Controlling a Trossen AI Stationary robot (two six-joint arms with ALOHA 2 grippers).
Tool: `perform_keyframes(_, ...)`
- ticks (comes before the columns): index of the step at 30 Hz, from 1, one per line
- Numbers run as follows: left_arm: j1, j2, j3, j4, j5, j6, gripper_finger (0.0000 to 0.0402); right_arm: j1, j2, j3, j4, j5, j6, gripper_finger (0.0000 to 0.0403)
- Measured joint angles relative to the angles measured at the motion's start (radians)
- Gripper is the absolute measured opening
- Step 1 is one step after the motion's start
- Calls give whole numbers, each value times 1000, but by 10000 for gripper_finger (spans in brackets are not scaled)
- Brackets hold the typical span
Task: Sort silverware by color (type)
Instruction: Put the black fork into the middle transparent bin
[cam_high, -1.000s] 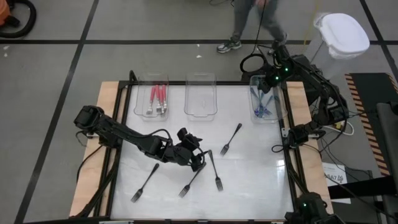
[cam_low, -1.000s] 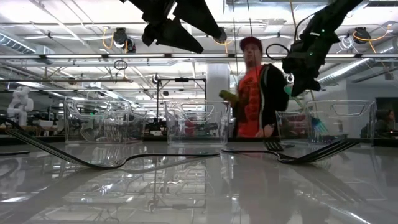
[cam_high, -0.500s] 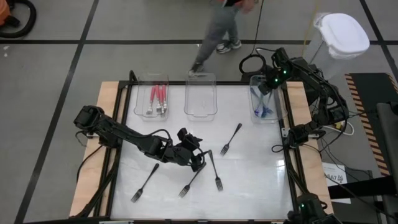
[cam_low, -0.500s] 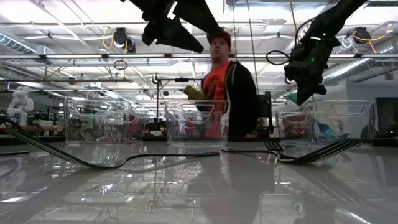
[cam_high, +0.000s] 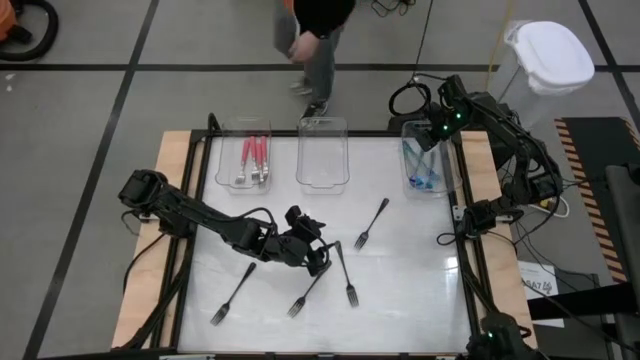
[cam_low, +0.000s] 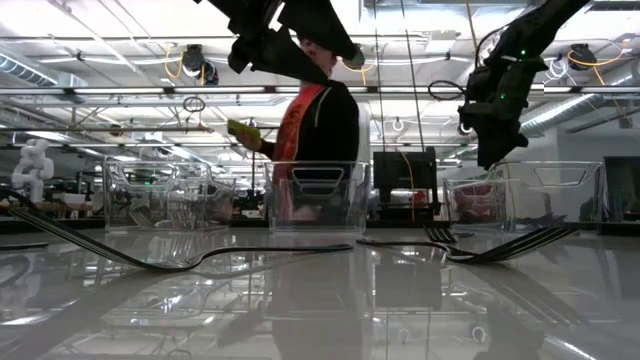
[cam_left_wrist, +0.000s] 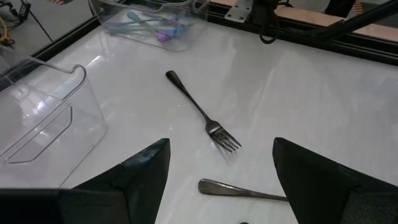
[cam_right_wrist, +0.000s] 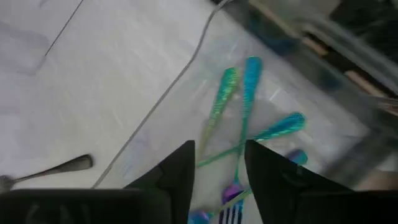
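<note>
Several black forks lie flat on the white table: one (cam_high: 371, 223) toward the right, one (cam_high: 346, 273), one (cam_high: 308, 290) and one (cam_high: 233, 293) nearer the near edge. My left gripper (cam_high: 319, 258) hangs open above the table between them; its wrist view shows it open wide (cam_left_wrist: 221, 180) over a black fork (cam_left_wrist: 202, 116). Red forks (cam_high: 254, 160) lie in the left tray. Teal forks (cam_right_wrist: 239, 118) lie in the right tray (cam_high: 409, 128). My right gripper (cam_high: 432, 140) hovers open and empty above them (cam_right_wrist: 219, 168).
A clear middle tray (cam_high: 322, 178) stands at the far edge between the other two. A person (cam_high: 320, 30) walks on the floor beyond the far edge. Black frame rails (cam_high: 465, 260) and wooden side strips border the table. A white bin (cam_high: 550, 50) stands off the table's far right.
My right gripper has drifted a little toward the far right corner above the right tray. In the low view, a teal fork that showed at its fingers is no longer there. The person behind the table has walked toward the left.
</note>
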Motion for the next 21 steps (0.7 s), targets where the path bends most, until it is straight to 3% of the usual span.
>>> perform_keyframes(3,1,0,0,0,0,0,283,12,-56,0,6,46,11,147)
perform_keyframes(9,2,0,0,0,0,0,283,80,-258,0,10,42,68,150)
perform_keyframes(21,30,0,0,0,3,2,283,471,-662,-16,40,29,286,151)
